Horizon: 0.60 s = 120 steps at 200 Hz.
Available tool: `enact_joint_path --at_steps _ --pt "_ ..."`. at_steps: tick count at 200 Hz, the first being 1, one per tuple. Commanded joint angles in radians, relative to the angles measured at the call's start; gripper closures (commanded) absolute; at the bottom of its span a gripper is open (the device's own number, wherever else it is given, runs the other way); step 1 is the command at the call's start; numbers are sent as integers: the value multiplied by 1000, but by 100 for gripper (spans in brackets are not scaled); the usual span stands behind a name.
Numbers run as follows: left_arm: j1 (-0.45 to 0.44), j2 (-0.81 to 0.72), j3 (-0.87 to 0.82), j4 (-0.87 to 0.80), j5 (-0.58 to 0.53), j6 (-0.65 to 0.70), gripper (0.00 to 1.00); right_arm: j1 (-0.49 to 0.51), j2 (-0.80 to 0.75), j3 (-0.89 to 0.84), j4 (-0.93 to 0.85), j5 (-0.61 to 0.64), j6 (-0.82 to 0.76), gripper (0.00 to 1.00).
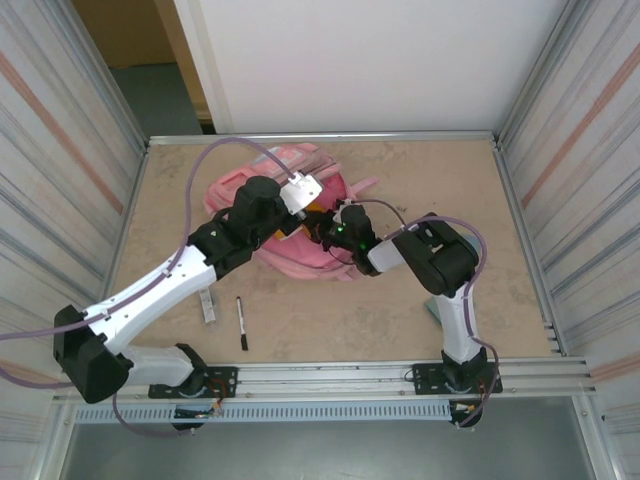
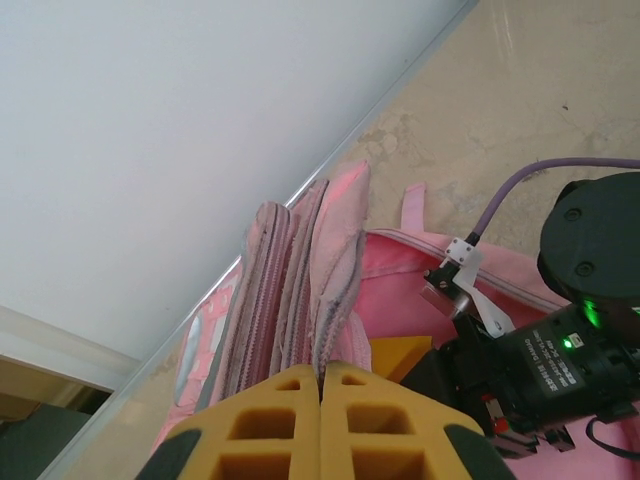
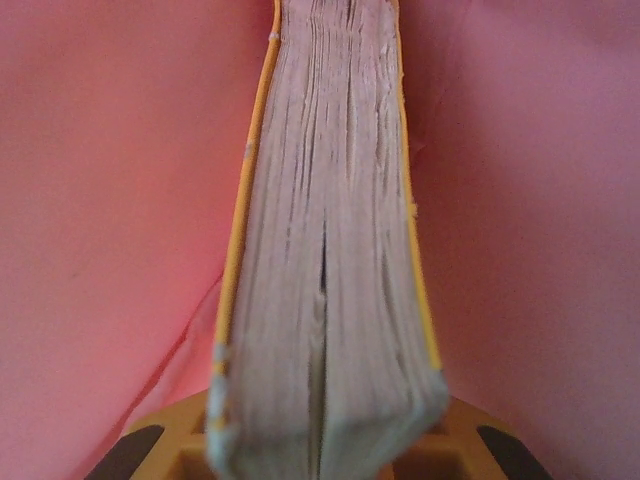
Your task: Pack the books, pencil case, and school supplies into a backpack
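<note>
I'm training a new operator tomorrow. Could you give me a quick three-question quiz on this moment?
1. True or false: the right gripper holds the yellow book, with the pink backpack on both sides of it.
2. What does the left gripper pinch? A) a ruler B) an edge of the backpack C) the book
3. Which two small things lie on the table just beyond the left arm's base?

Key: 1 true; 2 B; 3 the black pen and the whitish bar.
</note>
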Motion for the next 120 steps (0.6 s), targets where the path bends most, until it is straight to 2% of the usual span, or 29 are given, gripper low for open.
enact_joint_path --at_steps 1,25,48,74,88,120 --pt "-19 -71 10 134 50 0 100 -28 23 74 53 11 21 100" --pt "-19 -77 8 129 68 -14 100 -30 52 154 -100 -30 -43 100" --pt "-19 -81 10 121 89 -29 100 -30 66 195 -217 1 -89 96" --pt "-18 -89 -8 146 95 -45 100 -46 107 245 -245 -32 -76 91" --pt "-19 -87 -19 157 82 -38 100 -48 106 245 -195 -75 -37 98" --pt "-18 -89 -24 145 29 -7 100 -49 -26 173 -196 -107 -1 98"
